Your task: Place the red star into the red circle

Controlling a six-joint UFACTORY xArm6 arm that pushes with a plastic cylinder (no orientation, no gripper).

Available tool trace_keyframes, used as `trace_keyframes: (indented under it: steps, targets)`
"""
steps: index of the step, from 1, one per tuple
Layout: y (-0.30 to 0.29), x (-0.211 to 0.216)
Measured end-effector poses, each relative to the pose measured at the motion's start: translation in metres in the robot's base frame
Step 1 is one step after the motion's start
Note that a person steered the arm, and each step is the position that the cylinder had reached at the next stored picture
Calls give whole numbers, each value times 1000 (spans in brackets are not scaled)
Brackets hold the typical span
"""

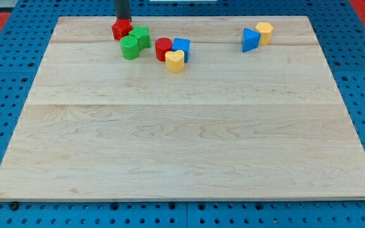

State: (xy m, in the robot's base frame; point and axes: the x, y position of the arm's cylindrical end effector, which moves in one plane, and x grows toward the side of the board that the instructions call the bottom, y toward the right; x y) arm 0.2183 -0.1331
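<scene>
The red star (121, 29) lies near the view's top left on the wooden board (182, 139). My tip (123, 20) stands right at the star's upper edge, touching or nearly touching it. The red circle (163, 48) is a short red cylinder to the star's right and a little lower. Between them sit two green blocks: a green star-like block (142, 37) and a green cylinder (130, 47), both close against the red star's right and lower side.
A blue cube (181, 47) and a yellow heart (175, 61) touch the red circle on its right. A blue triangle (250, 40) and a yellow block (265, 31) sit at the top right. The board's top edge is just behind the tip.
</scene>
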Motion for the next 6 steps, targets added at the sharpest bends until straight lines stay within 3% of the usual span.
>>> trace_keyframes:
  steps: [2,3,6]
  targets:
    - [8,66]
    - [20,77]
    - [-58,78]
